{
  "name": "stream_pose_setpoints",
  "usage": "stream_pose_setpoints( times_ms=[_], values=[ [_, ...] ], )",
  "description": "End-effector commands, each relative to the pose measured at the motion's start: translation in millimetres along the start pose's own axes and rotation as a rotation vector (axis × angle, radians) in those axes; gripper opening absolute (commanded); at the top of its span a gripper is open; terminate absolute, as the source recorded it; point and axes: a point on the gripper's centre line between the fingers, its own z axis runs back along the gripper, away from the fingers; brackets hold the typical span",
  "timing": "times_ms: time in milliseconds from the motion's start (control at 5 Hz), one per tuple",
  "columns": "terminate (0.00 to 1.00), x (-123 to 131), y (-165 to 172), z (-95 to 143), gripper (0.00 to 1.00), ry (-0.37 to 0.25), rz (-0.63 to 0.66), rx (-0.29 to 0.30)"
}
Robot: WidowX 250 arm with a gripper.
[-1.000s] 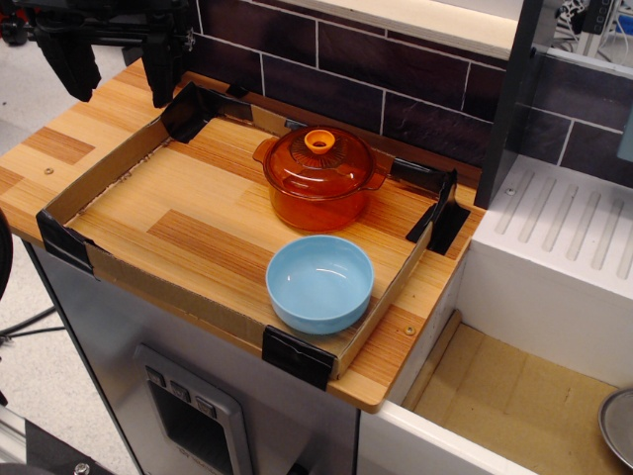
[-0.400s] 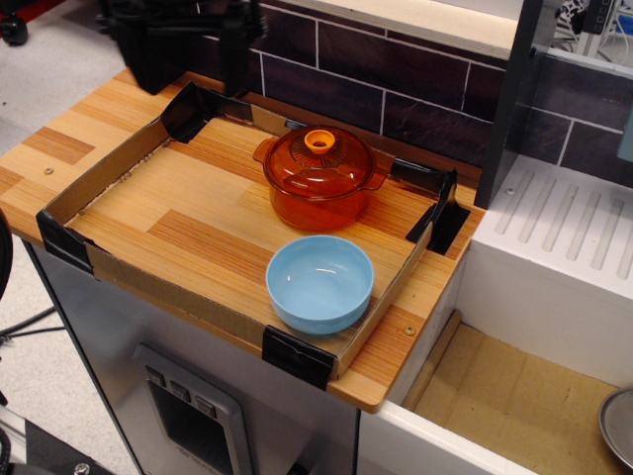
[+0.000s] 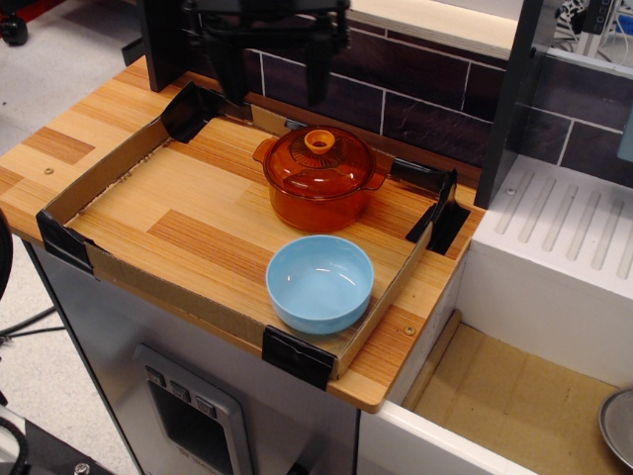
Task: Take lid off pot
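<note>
Here the approach is in hand, with nothing gripped. Starting at the left edge of the wooden worktop (image 3: 59,148), a shallow cardboard tray (image 3: 104,173) with black taped corners covers most of the surface, and its left half is bare wood. Toward the back edge, the black gripper (image 3: 275,87) hangs above the tray's rear wall with its two fingers (image 3: 233,69) spread apart and empty (it sits high and just left of the pot, not over it). To its right, near the back right corner, stands the amber glass pot (image 3: 318,206) with the lid (image 3: 318,160) seated on it and the orange knob (image 3: 318,141) at the centre. In front of the pot, close to the front right corner, rests a light blue bowl (image 3: 320,282), near but apart. By my judgement, the next move calls for shifting right and a little forward until the spread fingers straddle the knob, then descending squarely and closing on it before lifting straight up, since a tilted pull might drag the pot.
</note>
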Motion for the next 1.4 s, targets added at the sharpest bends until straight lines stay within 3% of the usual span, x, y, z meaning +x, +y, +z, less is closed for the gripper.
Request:
stream_pose_setpoints(
  times_ms=[0, 200, 800, 1200],
  values=[
    [0.0, 26, -24, 0, 1.0, -0.075, 0.026, -0.013],
    [0.0, 30, -24, -16, 1.0, -0.057, 0.048, 0.006],
    [0.0, 24, -25, -30, 1.0, -0.053, 0.012, 0.044],
    [0.0, 8, -28, -40, 1.0, -0.062, -0.036, 0.058]
  ],
)
